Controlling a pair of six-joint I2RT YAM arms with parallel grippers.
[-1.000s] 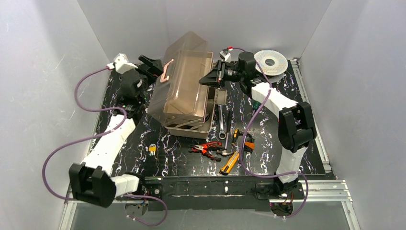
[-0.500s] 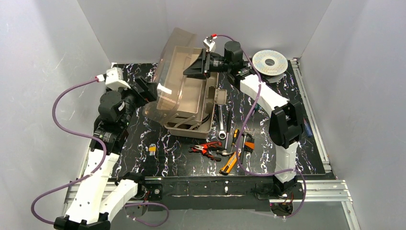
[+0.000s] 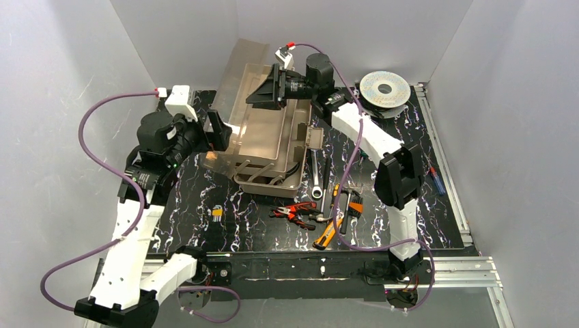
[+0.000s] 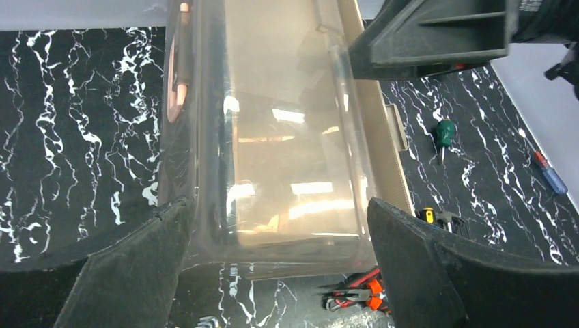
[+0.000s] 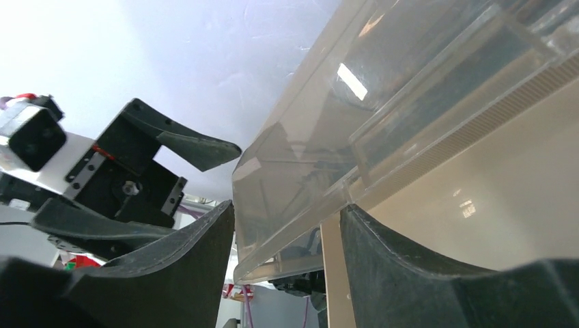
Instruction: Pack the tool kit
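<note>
The beige toolbox (image 3: 283, 147) stands at the table's middle back, with its smoky translucent lid (image 3: 240, 72) raised and leaning to the left. My left gripper (image 3: 217, 130) is open at the lid's left side. In the left wrist view the lid (image 4: 273, 137) lies between the wide-spread fingers (image 4: 130, 273), and its pale handle (image 4: 179, 68) shows. My right gripper (image 3: 265, 92) is open over the box's far end. In the right wrist view the lid's rim (image 5: 293, 225) passes between its fingers (image 5: 423, 273). Red pliers (image 3: 295, 210), a yellow knife (image 3: 328, 232) and screwdrivers (image 3: 335, 195) lie in front of the box.
A round silver wire spool (image 3: 386, 87) sits at the back right. A silver wrench (image 3: 316, 174) lies beside the box. A set of hex keys (image 3: 217, 213) lies front left and a blue screwdriver (image 3: 437, 181) far right. White walls close in three sides.
The lid has swung further open to the left. My right gripper moved left with it. My left gripper drew back to the lid's left side.
</note>
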